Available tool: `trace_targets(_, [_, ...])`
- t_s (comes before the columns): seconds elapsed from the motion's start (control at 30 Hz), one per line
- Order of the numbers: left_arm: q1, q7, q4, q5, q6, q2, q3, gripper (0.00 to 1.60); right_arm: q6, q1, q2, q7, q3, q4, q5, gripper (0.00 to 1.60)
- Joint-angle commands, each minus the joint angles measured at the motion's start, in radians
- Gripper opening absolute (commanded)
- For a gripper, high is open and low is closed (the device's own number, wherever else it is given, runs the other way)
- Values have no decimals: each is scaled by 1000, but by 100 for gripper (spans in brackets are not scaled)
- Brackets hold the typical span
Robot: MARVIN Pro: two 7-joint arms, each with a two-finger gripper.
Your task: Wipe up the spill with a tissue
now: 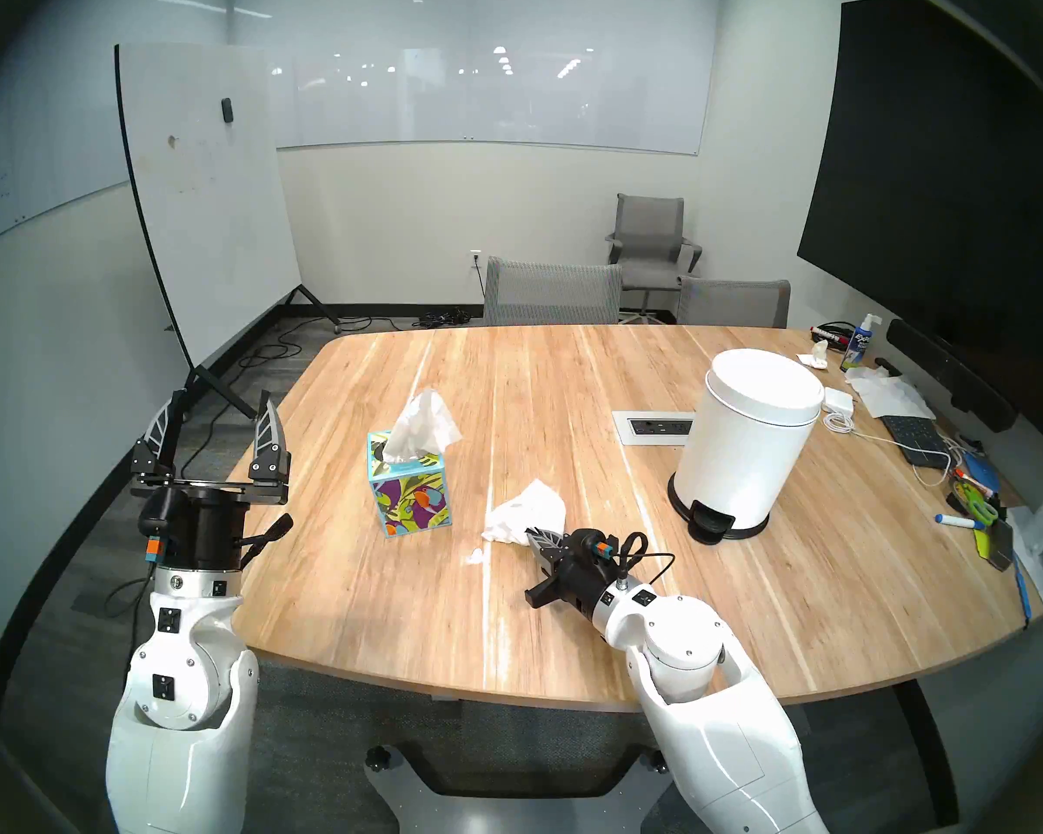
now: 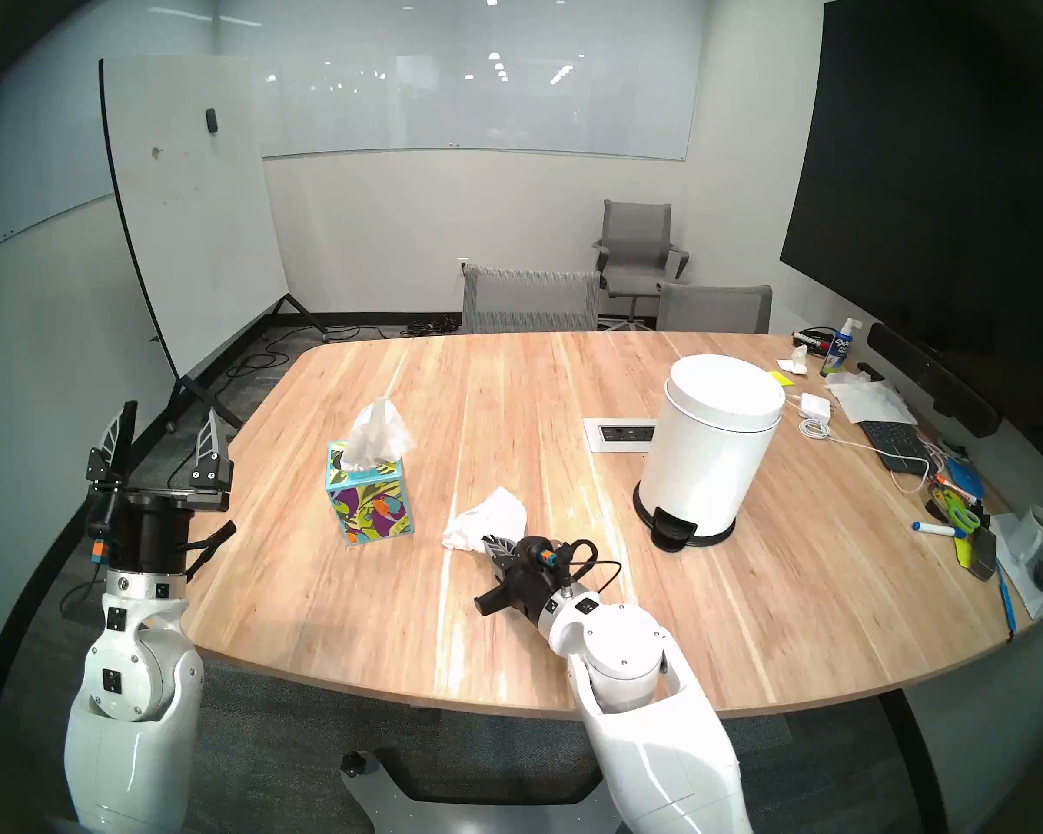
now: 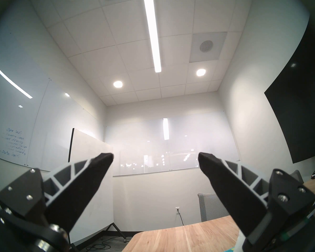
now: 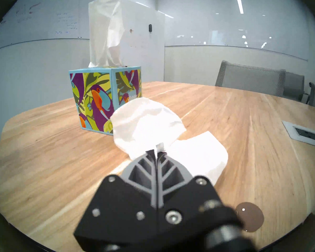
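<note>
- Wooden conference table with rounded corners fills a small meeting room; whiteboards, grey chairs and a dark wall screen stand around it.
- Toucan-print tissue box stands upright toward the table's near-left corner, a fresh sheet rising from its slot.
- White pedal bin, lid down, stands toward the right side, beside a recessed power outlet panel.
- Right gripper: jaws pressed together, pinching a crumpled white tissue. One flap of the tissue lies on the wood; the rest bunches above the fingertips.
- Spill, dark part: a glossy brownish drop shows in the right wrist view, intact, close beside the gripper body and behind the fingertips. The tissue is not on it.
- Spill, pale part: a small whitish blot lies near the front edge, between the tissue box and the right gripper, just beside the tissue's lower corner. Contact cannot be confirmed.
- Progress, as judged: tissue drawn and in hand; wiping not complete, since both blots remain visible. Remaining: pass the tissue over each blot; the bin suggests disposal afterward.
- Right arm reaches low over the near part of the table, gripper roughly level, pointing toward the box.
- Left gripper: fingers spread wide, holding nothing, raised off the table's left edge and pointing upward toward the far wall.
</note>
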Motion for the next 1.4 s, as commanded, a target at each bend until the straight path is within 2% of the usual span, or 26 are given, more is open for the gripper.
trace_targets(0.0, [2, 1, -18, 1, -7, -2, -2, 160, -59, -65, 14, 8, 31, -64, 35, 0])
trace_targets(0.43, [2, 1, -18, 1, -8, -2, -2, 160, -134, -149, 28, 11, 76, -86, 65, 0])
trace_targets(0.77, [3, 1, -18, 1, -8, -2, -2, 160, -165, -157, 15, -8, 92, -59, 61, 0])
trace_targets(1.23, [2, 1, -18, 1, -8, -2, -2, 160, -131, -112, -1, -46, 114, -40, 56, 0])
trace_targets(1.37, [2, 1, -17, 1, -7, -2, -2, 160, -104, -105, 6, -45, 125, -61, 58, 0])
